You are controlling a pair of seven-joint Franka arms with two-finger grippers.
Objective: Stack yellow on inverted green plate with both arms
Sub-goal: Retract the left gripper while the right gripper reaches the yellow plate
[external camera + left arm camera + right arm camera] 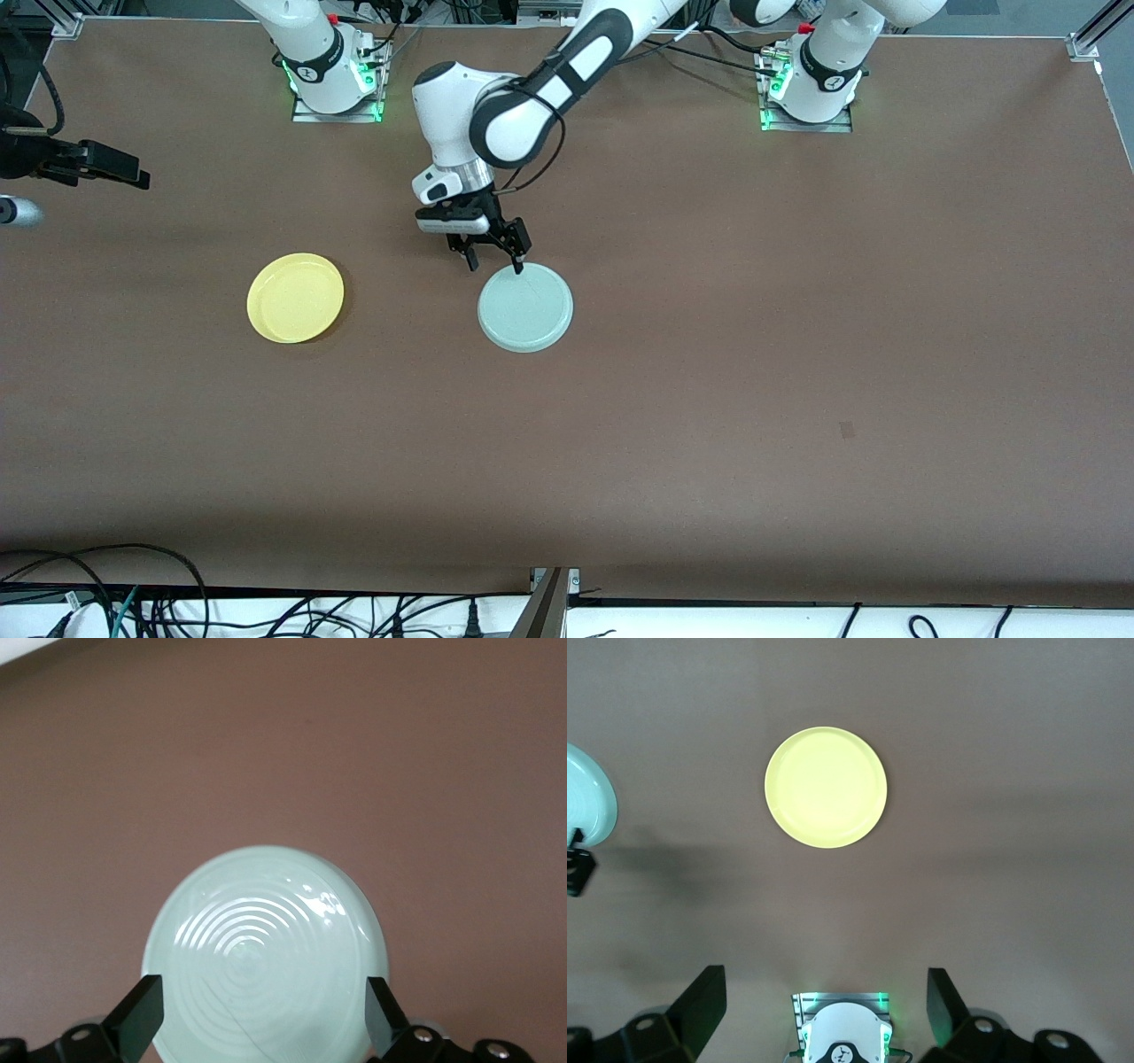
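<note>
The green plate (525, 307) lay upside down near the middle of the bench (709, 399), its ringed underside facing up. The left gripper (495, 259) hung low at the plate's rim on the side toward the arm bases, fingers (142, 1014) spread apart and holding nothing; in the left wrist view they straddled the plate's edge, so the plate sat directly ahead of them.

The yellow plate (295, 297) rested right way up on the bench, well apart from the green one, toward the right arm's end. The right gripper (824, 997) waited high above the bench, released, looking down on the yellow plate (825, 787).

The inversion looked done. The stacking turned on the yellow plate lying closer to the right arm, which seemed better placed to fetch it.
</note>
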